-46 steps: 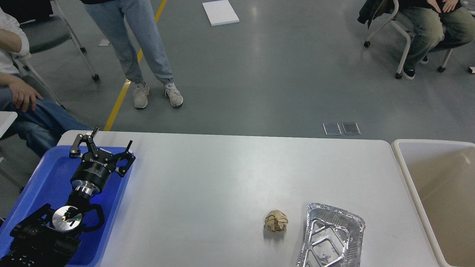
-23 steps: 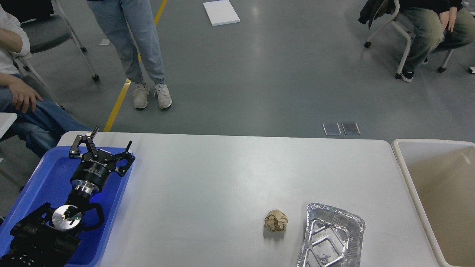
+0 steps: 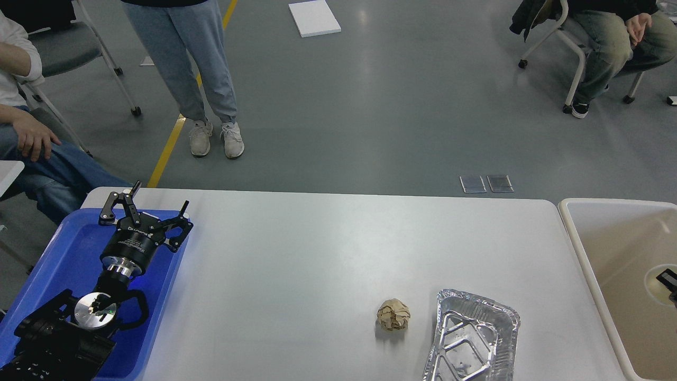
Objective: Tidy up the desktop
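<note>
The desktop (image 3: 317, 248) is a wide whitish-grey tabletop with rounded corners. On it, at the front right, lie a crumpled brown paper ball (image 3: 393, 315) and an empty silver foil tray (image 3: 470, 338), close beside each other but apart. My left gripper (image 3: 161, 193) is open and empty, held over the far end of the blue plastic tray (image 3: 63, 248) at the left. A small black part of my right arm (image 3: 668, 279) shows at the right edge over the beige bin (image 3: 574, 233); its fingers cannot be told apart. A pale round shape (image 3: 656, 272) lies beside it.
People sit on chairs at the far left and far right, and one stands beyond the table's far left edge. A white board (image 3: 314, 17) and two small grey plates (image 3: 486, 183) lie on the floor.
A black part of my right arm and a pale round shape have appeared over the beige bin at the right edge. The standing person shifted their feet. My left arm has not moved.
</note>
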Tool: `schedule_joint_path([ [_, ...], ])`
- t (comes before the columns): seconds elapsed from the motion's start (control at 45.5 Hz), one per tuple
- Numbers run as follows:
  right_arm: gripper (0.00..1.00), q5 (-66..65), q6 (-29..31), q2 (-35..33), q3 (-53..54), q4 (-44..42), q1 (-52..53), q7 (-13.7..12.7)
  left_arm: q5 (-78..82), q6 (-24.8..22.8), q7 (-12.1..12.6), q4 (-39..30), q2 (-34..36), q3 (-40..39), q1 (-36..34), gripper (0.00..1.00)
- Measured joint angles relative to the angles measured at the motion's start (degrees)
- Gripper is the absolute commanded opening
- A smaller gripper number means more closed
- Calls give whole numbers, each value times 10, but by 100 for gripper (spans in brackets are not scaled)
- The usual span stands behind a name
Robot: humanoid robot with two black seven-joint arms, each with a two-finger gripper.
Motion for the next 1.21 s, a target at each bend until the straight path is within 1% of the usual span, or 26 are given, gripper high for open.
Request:
schedule_joint_path([
  [0.044, 97, -1, -1, 0, 1, 0, 1, 0, 0, 0, 0, 0, 0, 0, 0, 100],
  [0.066, 98, -1, -1, 0, 1, 0, 2, 0, 0, 0, 0, 0, 0, 0, 0, 100],
  [0.351, 99, -3, 1, -14, 15, 20, 36, 0, 0, 0, 0, 0, 0, 0, 0, 100],
  [0.549, 100, -10, 8, -70, 56, 75, 82, 1, 0, 0, 0, 0, 0, 0, 0, 100],
  [0.747, 100, -54, 29, -146, 74, 152, 166, 1, 0, 0, 0, 0, 0, 0, 0, 100],
  [0.878, 100, -87, 56, -194, 78, 189, 235, 1, 0, 0, 0, 0, 0, 0, 0, 100],
  [1.01, 100, -129, 108, -234, 78, 210, 311, 0, 0, 0, 0, 0, 0, 0, 0, 100],
  [1.208, 100, -197, 174, -268, 78, 224, 412, 0, 0, 0, 0, 0, 0, 0, 0, 100],
])
